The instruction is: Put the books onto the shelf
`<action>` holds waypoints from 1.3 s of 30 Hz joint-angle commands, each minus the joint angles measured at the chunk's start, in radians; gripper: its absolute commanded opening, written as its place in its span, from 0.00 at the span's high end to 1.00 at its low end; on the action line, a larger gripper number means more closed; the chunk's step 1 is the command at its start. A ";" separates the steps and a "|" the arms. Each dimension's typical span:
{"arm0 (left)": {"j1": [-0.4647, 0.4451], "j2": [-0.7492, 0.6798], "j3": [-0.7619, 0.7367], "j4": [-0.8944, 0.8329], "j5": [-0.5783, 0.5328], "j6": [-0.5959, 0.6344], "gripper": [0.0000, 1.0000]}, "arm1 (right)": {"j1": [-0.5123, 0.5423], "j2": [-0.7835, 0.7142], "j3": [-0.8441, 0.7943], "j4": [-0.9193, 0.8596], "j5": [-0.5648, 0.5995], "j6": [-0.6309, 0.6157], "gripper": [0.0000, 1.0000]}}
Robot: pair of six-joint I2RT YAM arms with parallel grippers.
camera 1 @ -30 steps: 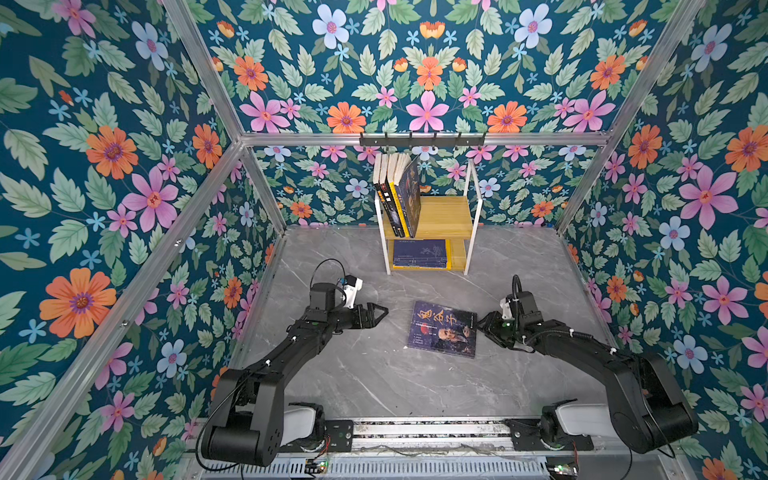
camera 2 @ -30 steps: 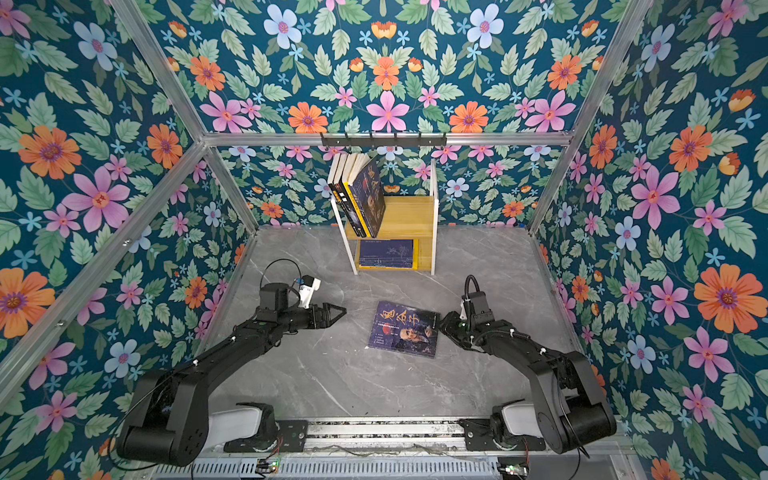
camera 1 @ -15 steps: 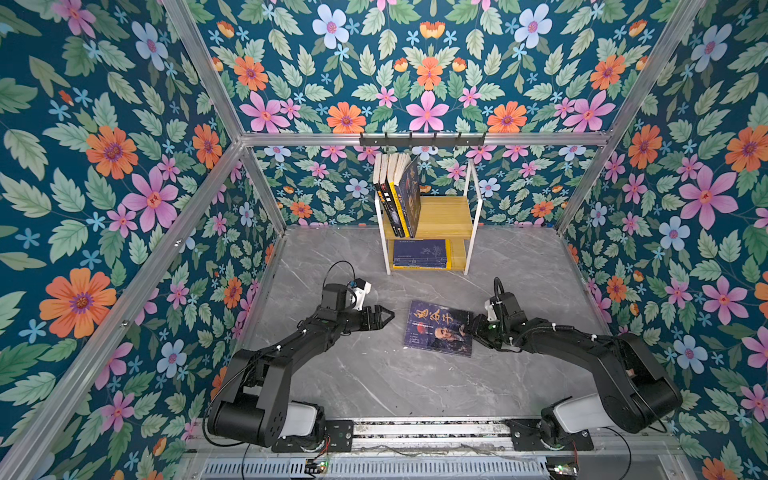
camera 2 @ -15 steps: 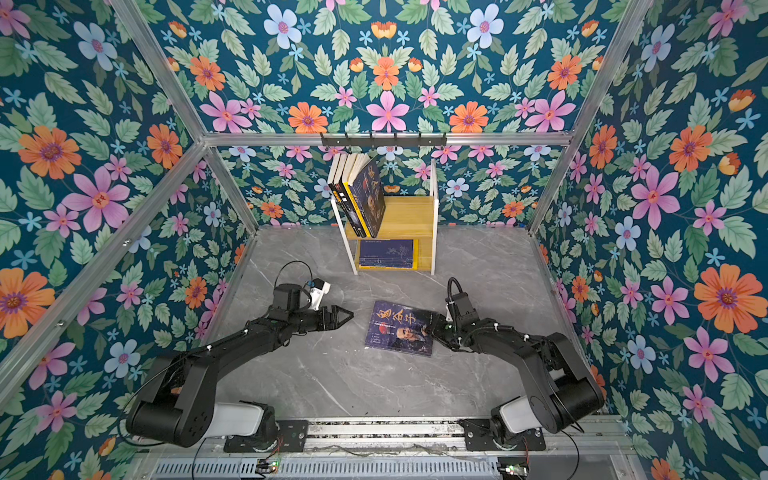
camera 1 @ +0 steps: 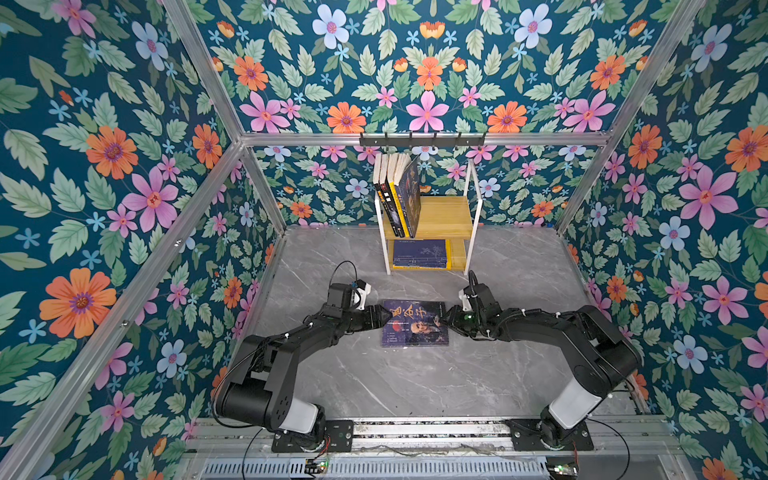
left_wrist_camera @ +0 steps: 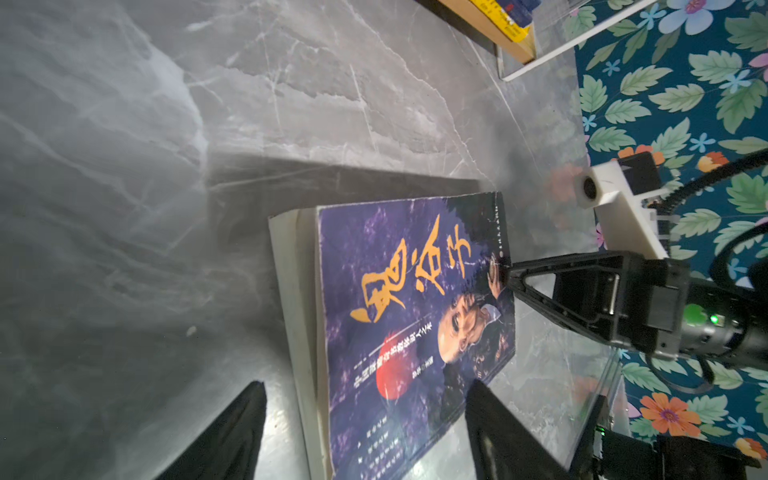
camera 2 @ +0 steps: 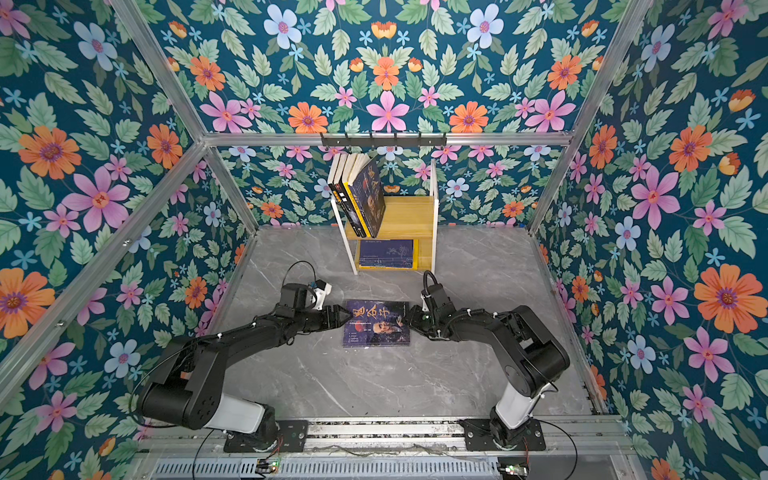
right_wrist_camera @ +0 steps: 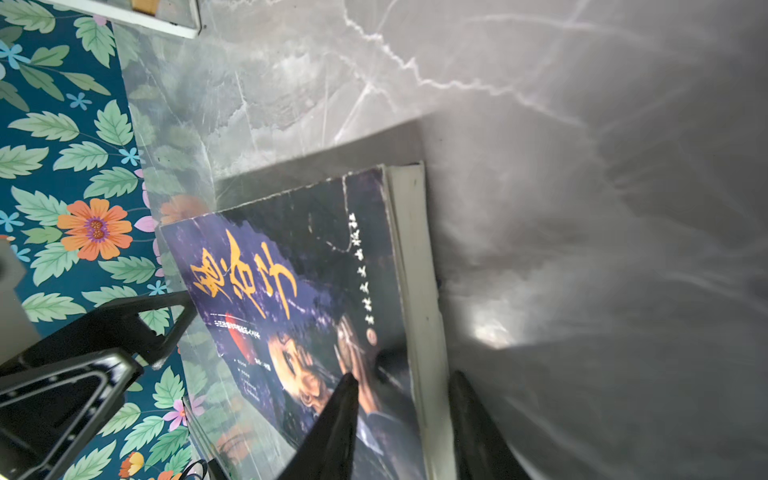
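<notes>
Stretched low and inward with tips facing each other, the left claw [camera 1: 380,318] gapes wide and the right claw [camera 1: 447,321] stands narrower.

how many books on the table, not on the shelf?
1. The purple-blue old-man portrait paperback lies flat on the grey marble table between the left pincer and right pincer. The black arms might hide another, though none shows.

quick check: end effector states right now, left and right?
Left end effector: open, straddling one edge of the book.
Right end effector: jaws around the opposite edge; grip cannot be told.
</notes>
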 commanded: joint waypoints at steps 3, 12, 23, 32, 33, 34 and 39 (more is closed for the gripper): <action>0.001 0.021 0.006 -0.026 -0.048 -0.012 0.23 | 0.027 0.038 0.007 -0.120 0.038 0.021 0.62; 0.000 0.033 0.001 -0.022 -0.050 -0.044 0.29 | 0.055 0.086 0.027 -0.088 0.026 0.042 0.63; 0.001 0.000 0.020 -0.043 -0.035 -0.047 0.46 | 0.055 0.113 0.040 -0.102 0.021 0.028 0.63; 0.005 -0.069 -0.029 -0.116 -0.112 -0.015 0.35 | 0.055 0.109 0.052 -0.127 0.029 0.019 0.63; 0.007 -0.085 -0.045 -0.132 -0.124 -0.013 0.33 | 0.055 0.104 0.049 -0.124 0.031 0.023 0.63; 0.008 -0.101 -0.064 -0.146 -0.132 -0.011 0.31 | 0.055 0.100 0.043 -0.117 0.031 0.028 0.63; 0.006 -0.116 -0.140 -0.115 -0.104 -0.036 0.30 | 0.058 0.097 0.048 -0.126 0.021 0.027 0.63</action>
